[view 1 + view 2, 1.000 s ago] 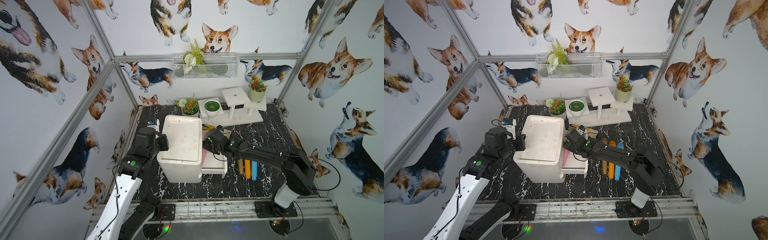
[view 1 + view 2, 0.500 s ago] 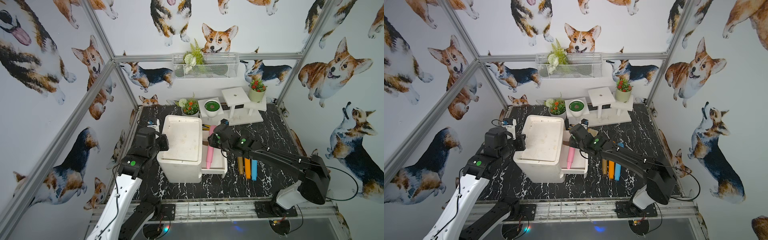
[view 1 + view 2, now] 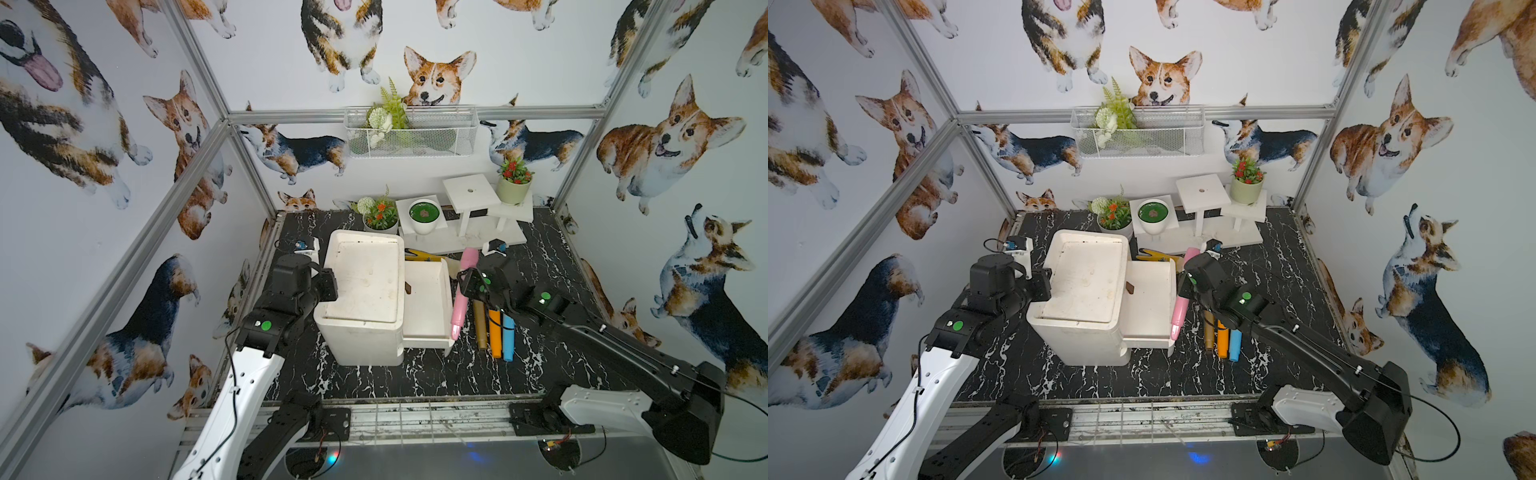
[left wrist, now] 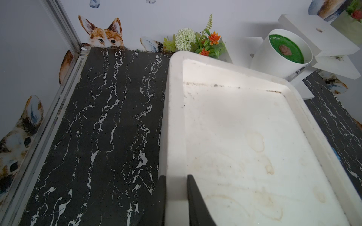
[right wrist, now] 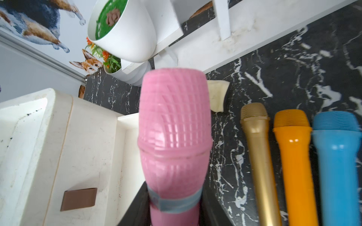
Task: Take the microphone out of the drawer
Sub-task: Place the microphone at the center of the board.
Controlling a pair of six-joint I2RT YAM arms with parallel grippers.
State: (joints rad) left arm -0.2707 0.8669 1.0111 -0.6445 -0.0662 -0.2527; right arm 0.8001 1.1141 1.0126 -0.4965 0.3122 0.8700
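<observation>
The pink microphone [image 3: 461, 291] hangs tilted over the right edge of the open white drawer [image 3: 428, 309], clear of its floor, head toward the back. My right gripper [image 3: 468, 286] is shut on its handle just below the head. In the right wrist view the microphone's head [image 5: 174, 125] fills the middle and the black fingers [image 5: 137, 207] clamp both sides. My left gripper [image 4: 176, 182] is shut on the raised rim of the white cabinet [image 4: 244, 137] at its left side. Both top views show this left gripper [image 3: 1044, 286].
Gold [image 3: 480, 328], orange [image 3: 494, 334] and blue [image 3: 508, 338] microphones lie side by side on the black marble table just right of the drawer. A small brown piece sits on the cabinet's side above the drawer. White pots [image 3: 424, 216] and a white stand [image 3: 471, 195] line the back.
My right gripper has lifted the pink microphone up out of the drawer and carried it right, to the drawer's right edge. The left arm has stayed still.
</observation>
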